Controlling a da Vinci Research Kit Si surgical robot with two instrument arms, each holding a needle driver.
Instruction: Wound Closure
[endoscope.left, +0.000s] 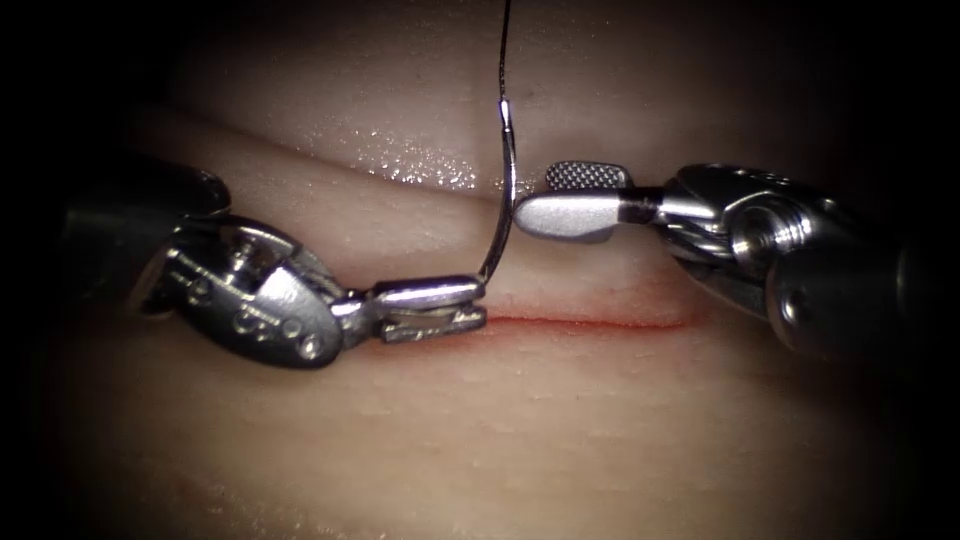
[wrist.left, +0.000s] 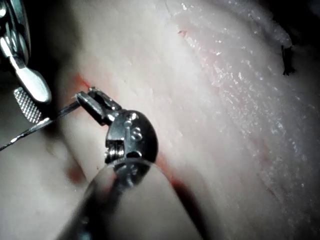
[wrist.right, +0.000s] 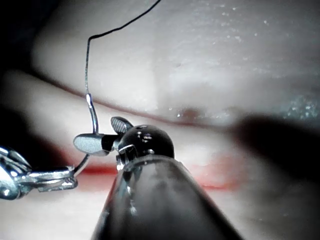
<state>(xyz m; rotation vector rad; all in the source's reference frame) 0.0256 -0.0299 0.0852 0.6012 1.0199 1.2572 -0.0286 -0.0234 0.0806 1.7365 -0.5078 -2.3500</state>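
Two steel tools over pale, glistening pork-belly tissue (endoscope.left: 480, 430), with thin red horizontal cut (endoscope.left: 590, 322) across its middle, edged by red fluid (wrist.right: 220, 175). From tissue's left edge, left arm's silver wristed needle driver (endoscope.left: 478, 302), jaws closed on curved steel needle (endoscope.left: 505, 200) near its pointed end, right at cut's left end; whether needle tip enters tissue, cannot tell. From right edge, right arm's matching needle driver (endoscope.left: 535, 195), jaws parted just beside needle's upper shaft, nothing clamped. Needle rising upright between both tools, clear of tissue along its visible length. Fine dark thread (endoscope.left: 504, 45) running from needle's swaged end toward tissue's far edge.
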